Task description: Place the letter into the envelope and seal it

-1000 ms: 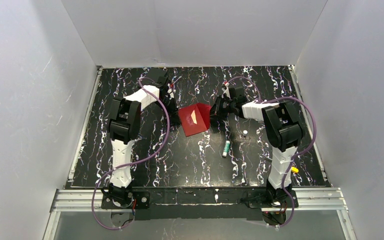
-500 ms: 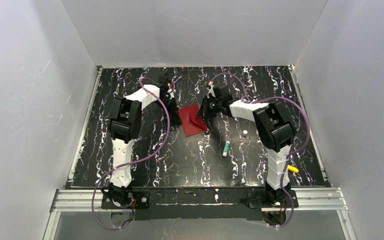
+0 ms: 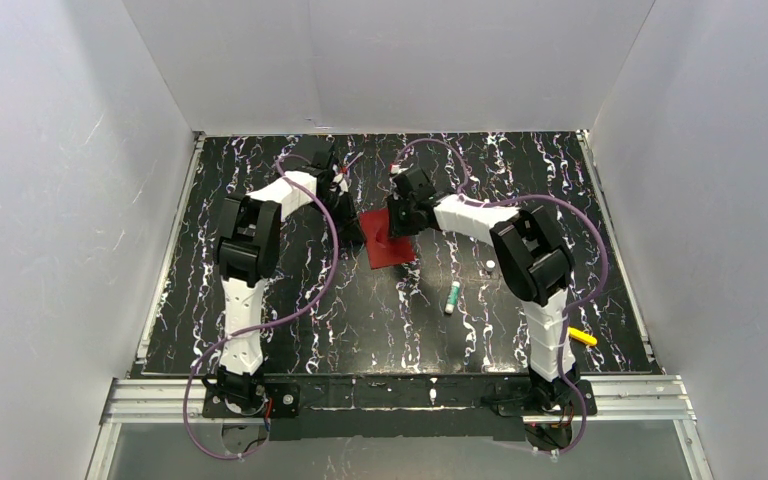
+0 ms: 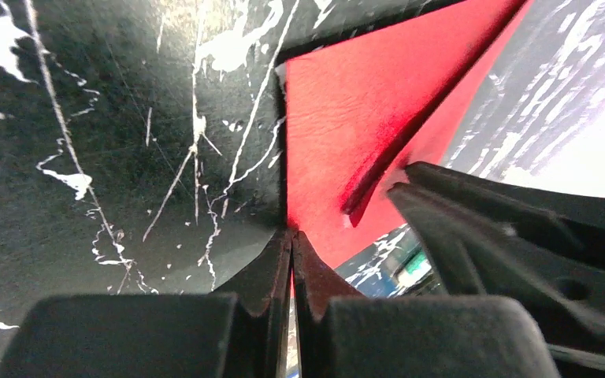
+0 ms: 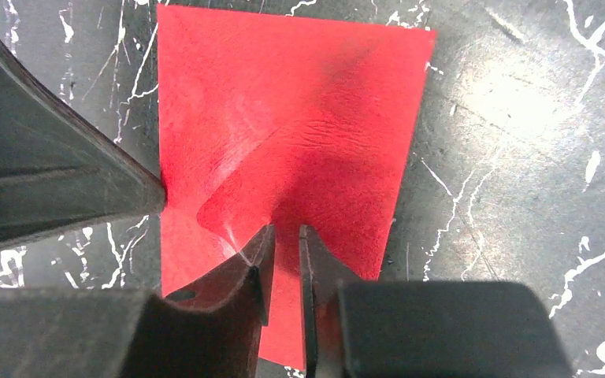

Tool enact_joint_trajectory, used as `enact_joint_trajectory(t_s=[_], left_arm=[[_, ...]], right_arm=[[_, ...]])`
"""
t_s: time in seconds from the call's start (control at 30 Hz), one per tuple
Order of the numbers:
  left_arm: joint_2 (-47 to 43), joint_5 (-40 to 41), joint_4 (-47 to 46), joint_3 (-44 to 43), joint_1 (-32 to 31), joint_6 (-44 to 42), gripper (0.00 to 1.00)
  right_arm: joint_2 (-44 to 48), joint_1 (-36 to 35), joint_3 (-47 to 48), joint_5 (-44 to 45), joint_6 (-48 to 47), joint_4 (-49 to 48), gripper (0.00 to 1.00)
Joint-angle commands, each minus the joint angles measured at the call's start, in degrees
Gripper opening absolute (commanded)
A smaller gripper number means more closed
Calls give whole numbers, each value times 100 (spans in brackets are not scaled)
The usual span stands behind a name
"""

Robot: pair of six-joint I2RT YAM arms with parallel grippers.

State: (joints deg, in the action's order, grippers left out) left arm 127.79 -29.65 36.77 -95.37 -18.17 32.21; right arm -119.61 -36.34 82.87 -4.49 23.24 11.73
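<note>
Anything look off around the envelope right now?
The envelope is wrinkled near its flap tip, where the left end effector pinches its edge. A green-white tube lies loose on its side nearby, a small white piece apart from it.

- Black table [image 3: 360, 320] with white marble-ish veins, kinda glossy, catches a bright glare patch.
- Plain white walls [image 3: 60, 200] box the table in on left, back and right.
- Silver aluminium rail [image 3: 640, 395] runs along the table's near edge.
</note>
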Motion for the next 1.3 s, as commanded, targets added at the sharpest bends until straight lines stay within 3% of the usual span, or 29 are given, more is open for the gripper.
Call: enact_joint_trajectory(t_s=[0.0,0.13,0.3,0.4,0.5,0.67,0.77,0.97,1.27], left_arm=[[-968,-687,-1380,426,90,301,0],[-931,-1410,-2131,568,101,790,5],[-720,-1594,-2519,751,83,1169,5],[-833,-812,-1954,750,79,993,0],[-1054,473,-1288,852,108,884,6],[-1462,1129,-1244,1052,130,649,21],[-1581,776,-1638,1126,130,668,21],[-1156,-1016,-2966,1188,32,1160,5],[-368,-1373,-2802,847,-123,1317,0]], right_arm=[[-380,-296,24,1234,-388,950,30],[-401,-348,-30,1393,-244,984,37],[-452,-348,4,1327,-139,995,29],[-496,-339,60,1280,-68,1055,27],[-540,-339,133,1289,-12,1135,27],[-561,-339,177,1308,-25,1183,28],[-588,-339,186,1216,-81,1145,28],[-571,-289,105,830,-111,916,15],[-555,-187,-24,700,48,792,10]])
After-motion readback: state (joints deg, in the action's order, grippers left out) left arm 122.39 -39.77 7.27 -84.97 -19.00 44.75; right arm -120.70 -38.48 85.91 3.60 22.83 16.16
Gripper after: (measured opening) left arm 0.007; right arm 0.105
